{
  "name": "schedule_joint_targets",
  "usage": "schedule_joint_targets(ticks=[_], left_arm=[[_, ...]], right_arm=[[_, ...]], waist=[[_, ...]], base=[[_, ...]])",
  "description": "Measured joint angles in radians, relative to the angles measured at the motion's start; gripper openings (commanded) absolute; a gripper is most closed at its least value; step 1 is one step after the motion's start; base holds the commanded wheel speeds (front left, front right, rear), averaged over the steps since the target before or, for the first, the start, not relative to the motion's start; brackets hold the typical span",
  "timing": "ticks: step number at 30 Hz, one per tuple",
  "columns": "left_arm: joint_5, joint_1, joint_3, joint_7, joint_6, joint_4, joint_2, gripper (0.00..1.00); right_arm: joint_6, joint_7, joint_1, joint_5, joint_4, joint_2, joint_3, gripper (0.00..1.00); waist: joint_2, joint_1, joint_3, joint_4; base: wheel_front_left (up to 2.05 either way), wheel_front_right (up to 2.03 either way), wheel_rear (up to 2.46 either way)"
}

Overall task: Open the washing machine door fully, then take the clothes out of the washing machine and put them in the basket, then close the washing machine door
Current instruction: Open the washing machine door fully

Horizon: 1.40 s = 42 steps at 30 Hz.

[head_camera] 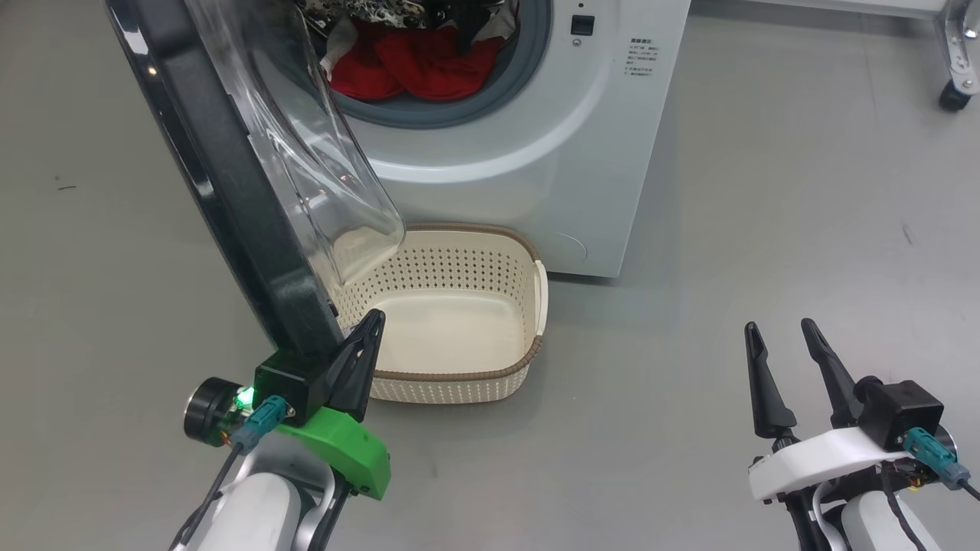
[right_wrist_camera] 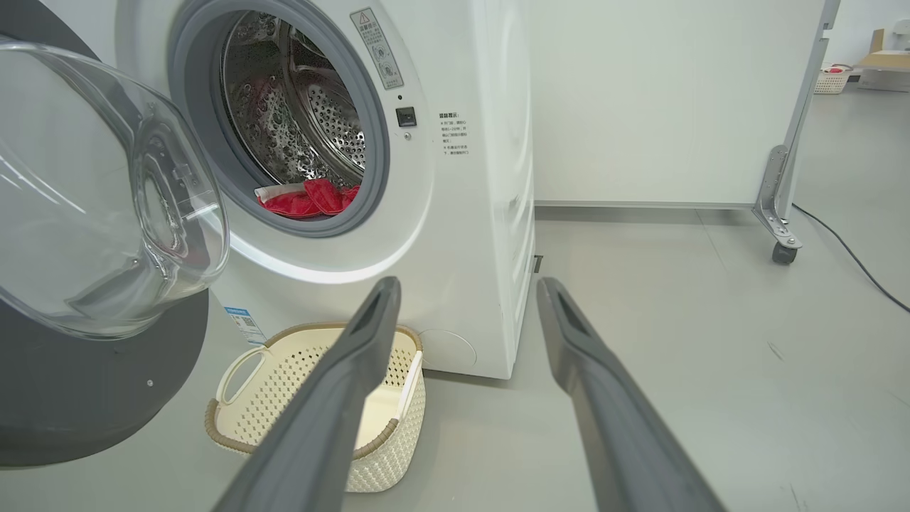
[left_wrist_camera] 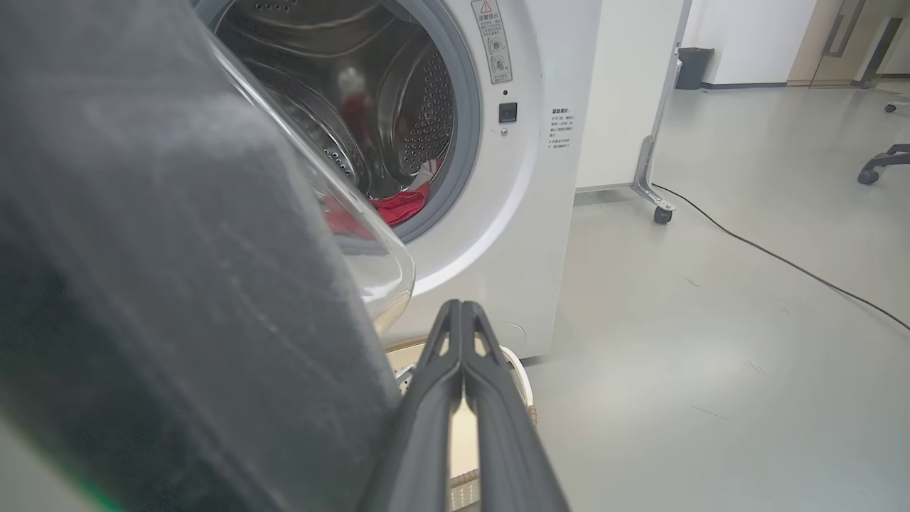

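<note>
The washing machine (head_camera: 536, 153) stands with its washing machine door (head_camera: 230, 191) swung out toward me, glass bowl facing the drum. Red clothes (head_camera: 429, 65) lie in the drum mouth; the right wrist view shows the clothes (right_wrist_camera: 309, 200) too. Below the opening the cream basket (head_camera: 459, 375) sits on the floor with nothing in it. My left gripper (head_camera: 371, 321) is shut on nothing, its fingers (left_wrist_camera: 462, 355) lying right beside the door (left_wrist_camera: 178, 284) at its lower inner edge. My right gripper (head_camera: 779, 325) is open at the lower right, well clear of the machine (right_wrist_camera: 469, 213).
Patterned dark fabric (head_camera: 383, 11) lies above the red clothes in the drum. A wheeled metal frame (left_wrist_camera: 661, 213) with a white panel stands right of the machine, and a cable (left_wrist_camera: 782, 259) runs over the grey floor. A black bin (left_wrist_camera: 693, 67) stands far back.
</note>
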<state>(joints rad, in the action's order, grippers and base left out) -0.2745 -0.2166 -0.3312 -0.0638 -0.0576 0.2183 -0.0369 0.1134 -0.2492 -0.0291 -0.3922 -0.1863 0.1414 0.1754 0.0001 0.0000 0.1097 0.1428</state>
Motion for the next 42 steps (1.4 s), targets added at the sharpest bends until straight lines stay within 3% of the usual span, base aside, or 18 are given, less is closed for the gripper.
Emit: schedule_joint_targets(ticks=[21, 42], left_arm=[[-0.019, 0.0, 0.009, -0.036, 0.027, 0.033, 0.004, 0.0], [-0.084, -0.001, 0.159, -0.08, 0.081, 0.043, -0.024, 0.0]], right_arm=[[0.008, 0.0, 0.017, 0.009, -0.006, 0.009, 0.013, 1.0], [0.008, 0.002, 0.007, 0.027, -0.005, 0.036, 0.058, 1.0]], waist=[[0.0, 0.0, -0.004, 0.15], [0.0, 0.0, 0.064, 0.249]], base=[[0.0, 0.0, 0.0], [0.0, 0.0, 0.0]])
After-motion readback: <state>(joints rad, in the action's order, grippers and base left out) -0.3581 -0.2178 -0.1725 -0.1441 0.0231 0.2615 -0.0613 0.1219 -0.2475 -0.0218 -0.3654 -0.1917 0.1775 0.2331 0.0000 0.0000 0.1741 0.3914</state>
